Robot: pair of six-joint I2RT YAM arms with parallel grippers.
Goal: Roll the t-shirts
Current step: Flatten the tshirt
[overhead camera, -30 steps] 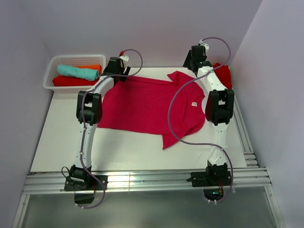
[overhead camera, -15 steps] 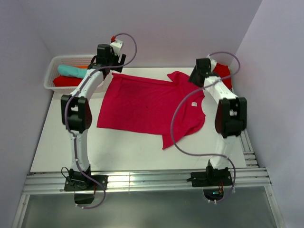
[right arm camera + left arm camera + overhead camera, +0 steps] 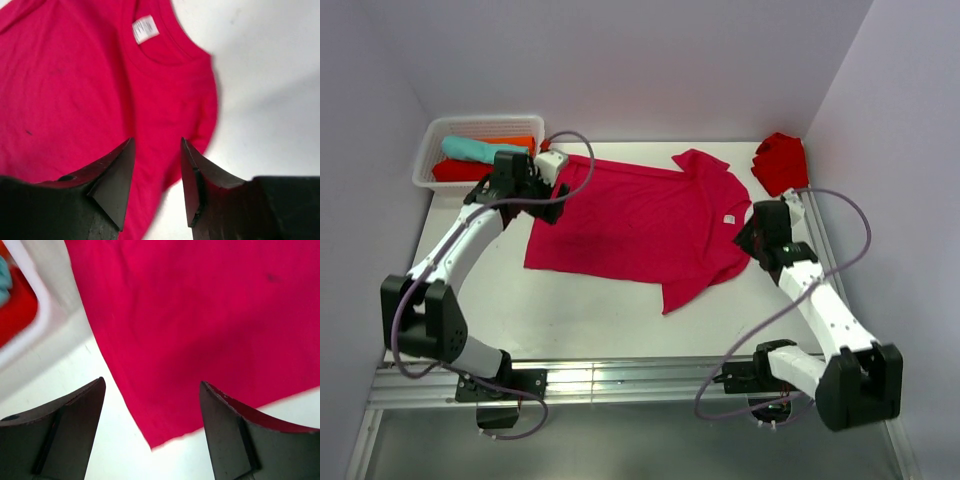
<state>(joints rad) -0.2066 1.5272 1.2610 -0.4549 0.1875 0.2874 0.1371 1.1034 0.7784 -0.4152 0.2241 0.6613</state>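
Crimson t-shirt (image 3: 640,225) lies flat mid-worktop (image 3: 570,310), hem left, collar with white label (image 3: 145,29) right. We see bare strip along near edge and beside hem.

Left gripper (image 3: 152,390) hovers over hem corner, jaws wide apart, empty. Right gripper (image 3: 157,142) above collar-side shoulder, jaws apart, empty.

Since a second ago, both arms have drawn back from shirt's far edge; shirt unmoved.

White basket (image 3: 425,160) far left holds teal tee (image 3: 480,150), orange tee (image 3: 520,142) and scarlet tee (image 3: 460,172). Scarlet bundle (image 3: 782,162) in far right corner.
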